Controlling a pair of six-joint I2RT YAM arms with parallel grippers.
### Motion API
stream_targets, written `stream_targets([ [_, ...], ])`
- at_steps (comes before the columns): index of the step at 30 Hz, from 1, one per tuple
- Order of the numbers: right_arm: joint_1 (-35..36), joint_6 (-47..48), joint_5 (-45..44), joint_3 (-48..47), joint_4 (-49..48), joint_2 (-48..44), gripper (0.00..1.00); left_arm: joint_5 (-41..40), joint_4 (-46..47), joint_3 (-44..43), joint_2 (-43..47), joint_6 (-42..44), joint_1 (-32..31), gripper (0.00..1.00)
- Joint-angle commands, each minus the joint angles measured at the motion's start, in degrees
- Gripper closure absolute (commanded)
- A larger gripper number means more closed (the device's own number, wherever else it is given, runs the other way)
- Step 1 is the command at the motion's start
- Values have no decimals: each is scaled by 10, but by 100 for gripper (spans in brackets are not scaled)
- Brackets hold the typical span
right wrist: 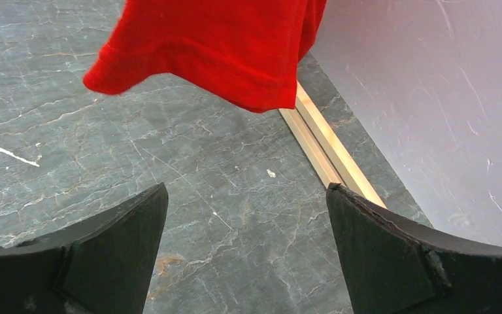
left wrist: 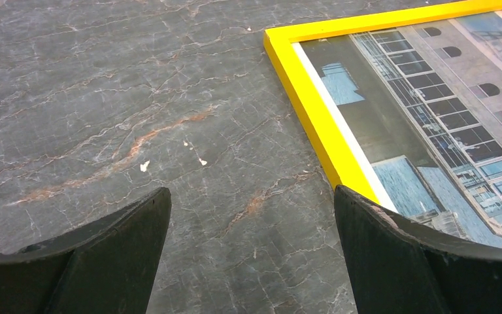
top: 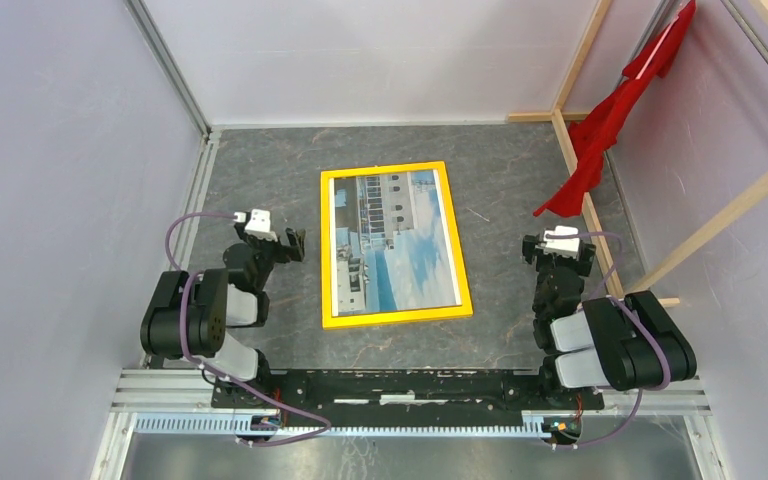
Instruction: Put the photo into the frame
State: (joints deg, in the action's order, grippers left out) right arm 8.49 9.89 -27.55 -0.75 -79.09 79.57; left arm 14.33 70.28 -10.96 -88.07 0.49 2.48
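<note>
Item one, far left: my left gripper (top: 287, 243), jaws wide apart and holding nothing, poised over bare table (left wrist: 104, 98) just beside the frame's left rail, not touching it. Item two, centre: the frame (top: 396, 317), yellow face up, lying flat and slightly skewed on the table, midway between the arms. Item three, inside it: the photo (top: 396, 238), print side up, its building and sky showing within all four rails. In the left wrist view a white margin runs along the inner edge of the near rail, and I see no corner riding over the yellow. Item four, right: my right gripper (top: 558, 258), jaws likewise spread and empty, well apart from the frame and aimed towards the red cloth (right wrist: 216, 46) and the beams (top: 585, 190). Assessment: the photo looks seated, so I judge the job at or close to its finish. If I adjust anything, I would nudge from the rail rather than the glossy face, one arm steadying the opposite rail so the frame does not slide, and keep the right arm clear of the cloth.
</note>
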Motion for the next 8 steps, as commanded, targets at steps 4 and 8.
stream_targets([
  [4,-1,-4,14,55,-15,-8,2,-16,10,-12,-2,8,0,0],
  [8,-2,-4,14,55,-15,-8,2,-16,13,-9,1,9,0,0],
])
